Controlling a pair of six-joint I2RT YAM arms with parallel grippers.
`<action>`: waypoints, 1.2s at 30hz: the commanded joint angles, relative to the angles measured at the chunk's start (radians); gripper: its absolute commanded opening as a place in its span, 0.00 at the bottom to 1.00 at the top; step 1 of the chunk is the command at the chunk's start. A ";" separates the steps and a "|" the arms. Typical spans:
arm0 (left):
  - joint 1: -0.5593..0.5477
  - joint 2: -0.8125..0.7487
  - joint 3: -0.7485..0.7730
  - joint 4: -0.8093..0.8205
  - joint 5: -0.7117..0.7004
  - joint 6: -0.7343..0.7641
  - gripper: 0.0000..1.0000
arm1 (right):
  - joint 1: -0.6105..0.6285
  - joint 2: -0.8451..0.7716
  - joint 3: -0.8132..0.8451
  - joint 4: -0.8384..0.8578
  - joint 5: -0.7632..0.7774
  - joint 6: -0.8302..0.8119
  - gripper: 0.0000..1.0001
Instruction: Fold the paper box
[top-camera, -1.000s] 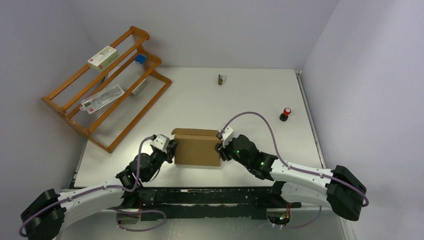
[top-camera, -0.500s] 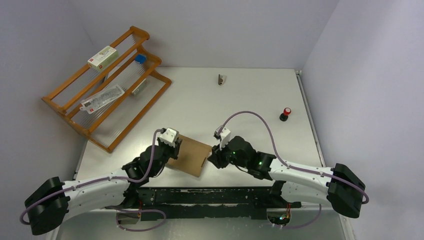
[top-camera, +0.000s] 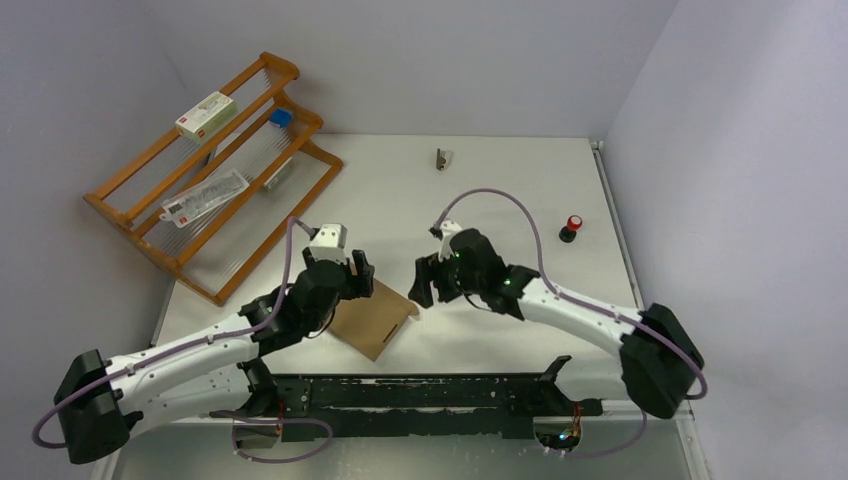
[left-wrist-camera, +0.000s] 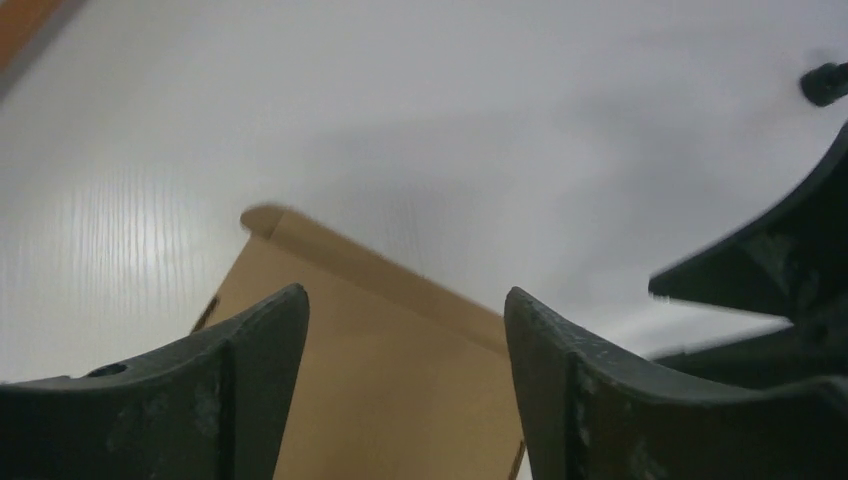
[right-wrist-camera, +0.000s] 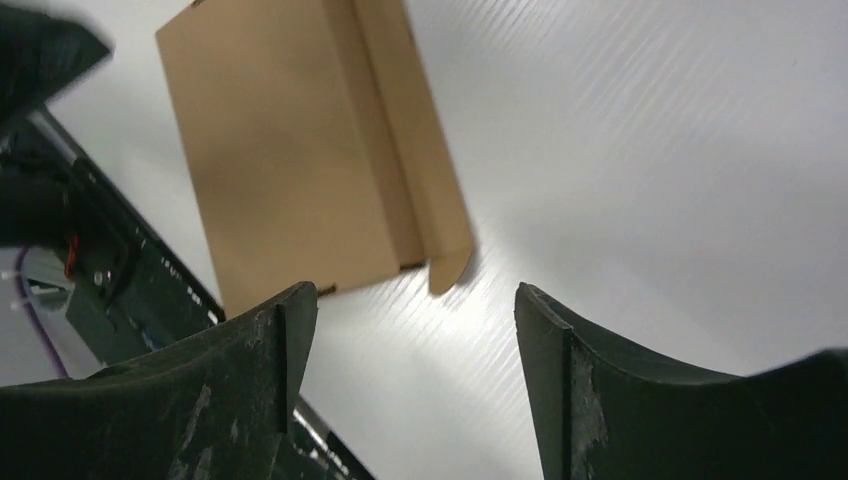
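From above, the flat, smooth, plain brown cardboard paper box (top-camera: 378, 322) lies by the middle of the white smooth bench's (top-camera: 480, 190) near edge, its long axis skewed to every edge and one corner pointing at the near edge. The left gripper (top-camera: 358, 272) hangs over its far-left part and the right gripper (top-camera: 424, 287) just off its right corner. At the left wrist, blunt black fingers (left-wrist-camera: 250, 350) are spread, released, over the box's narrow, round-ended flap, and at the right wrist the claw (right-wrist-camera: 412, 295) gapes empty, the box (right-wrist-camera: 290, 170) apart beyond it.
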 joint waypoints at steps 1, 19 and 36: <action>0.001 -0.023 0.042 -0.399 -0.033 -0.282 0.79 | -0.081 0.136 0.081 0.013 -0.160 -0.026 0.77; 0.005 -0.082 -0.081 -0.519 0.063 -0.522 0.89 | -0.145 0.338 -0.006 0.155 -0.292 0.297 0.66; 0.005 -0.078 -0.136 -0.433 0.093 -0.507 0.85 | -0.146 0.441 -0.079 0.395 -0.294 0.482 0.32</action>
